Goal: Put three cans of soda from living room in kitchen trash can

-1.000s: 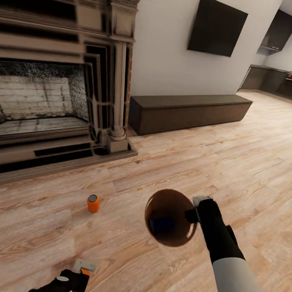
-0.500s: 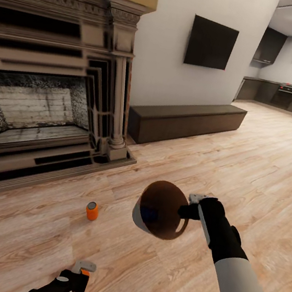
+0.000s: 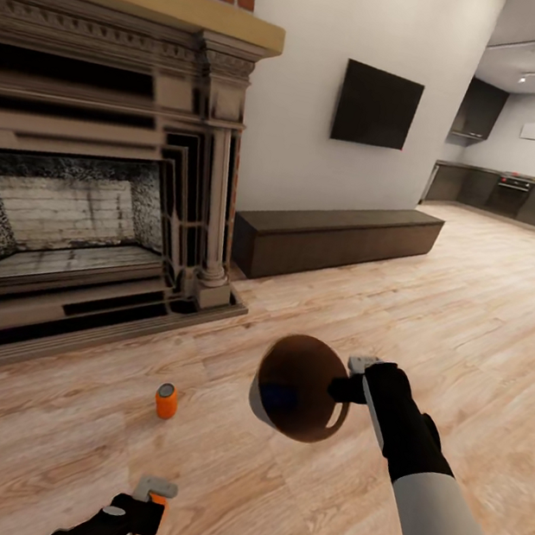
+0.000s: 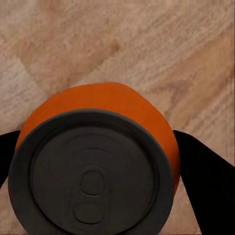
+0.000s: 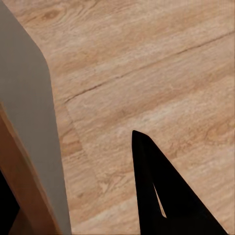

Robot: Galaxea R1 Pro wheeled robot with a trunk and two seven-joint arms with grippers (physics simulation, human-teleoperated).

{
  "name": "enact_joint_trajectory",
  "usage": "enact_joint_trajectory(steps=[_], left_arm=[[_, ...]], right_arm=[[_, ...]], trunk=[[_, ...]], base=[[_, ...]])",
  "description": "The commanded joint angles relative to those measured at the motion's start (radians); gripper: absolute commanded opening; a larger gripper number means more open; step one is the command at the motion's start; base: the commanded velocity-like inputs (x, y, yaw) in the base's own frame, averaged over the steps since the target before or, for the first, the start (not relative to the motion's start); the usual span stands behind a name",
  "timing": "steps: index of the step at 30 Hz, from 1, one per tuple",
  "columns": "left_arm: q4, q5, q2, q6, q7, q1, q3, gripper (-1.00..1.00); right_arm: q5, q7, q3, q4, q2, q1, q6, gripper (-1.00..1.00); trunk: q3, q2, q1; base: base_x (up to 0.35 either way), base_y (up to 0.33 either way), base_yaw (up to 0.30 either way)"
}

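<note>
In the left wrist view an orange can of soda (image 4: 98,161) with a dark grey top sits between my two black fingers (image 4: 205,186). My left gripper (image 3: 153,496) is shut on it, low in the head view. A second can of soda (image 3: 165,400) stands upright on the wood floor in front of the fireplace. My right gripper (image 3: 351,379) is shut on the rim of the tash can (image 3: 299,389). It holds the tash can above the floor, tipped so that the brown inside faces the head camera. The tash can's grey wall (image 5: 29,112) shows beside one finger (image 5: 166,196).
The dark carved fireplace (image 3: 76,207) with red brick above it fills the left. A long dark bench (image 3: 334,237) stands under the black TV (image 3: 376,107). The wood floor (image 3: 487,315) runs to the right toward the dark kitchen cabinets (image 3: 525,201).
The head camera has tilted up, so the whole picture has slid down and the brick now shows. The tash can has turned slightly, showing a strip of its grey outside.
</note>
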Motion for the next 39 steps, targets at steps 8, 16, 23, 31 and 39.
enact_joint_trajectory(steps=[8, 16, 23, 31, 39], left_arm=[[-0.001, 0.004, 0.028, 0.032, -0.136, 0.000, 0.011, -1.00], [-0.282, 0.105, 0.269, 0.174, -0.273, 0.004, 0.059, -1.00], [-0.675, 0.147, 0.390, 0.385, -0.281, 0.015, 0.118, -1.00], [-1.158, 0.179, 0.438, 0.917, -0.369, -0.021, 0.299, -1.00], [-1.181, 0.177, 0.443, 0.987, -0.457, -0.330, 0.259, -1.00]], right_arm=[[-0.022, 0.003, -0.001, 0.000, -0.001, 0.000, 0.001, -1.00], [-0.019, 0.186, -0.002, 0.002, -0.084, 0.000, 0.001, -1.00], [-0.009, 0.303, 0.001, 0.006, -0.160, 0.001, 0.001, -1.00], [-0.009, 0.317, 0.095, 0.140, -0.166, -0.002, 0.001, -1.00], [0.025, 0.314, 0.130, 0.346, -0.152, -0.022, 0.001, -1.00]], trunk=[[0.027, 0.036, -0.021], [0.053, 0.092, -0.051], [0.074, 0.141, -0.078], [0.100, 0.197, -0.109], [0.125, 0.253, -0.139]], base=[[0.000, 0.000, 0.000], [0.000, 0.000, 0.000], [0.000, 0.000, 0.000], [0.000, 0.000, 0.000], [0.000, 0.000, 0.000]])
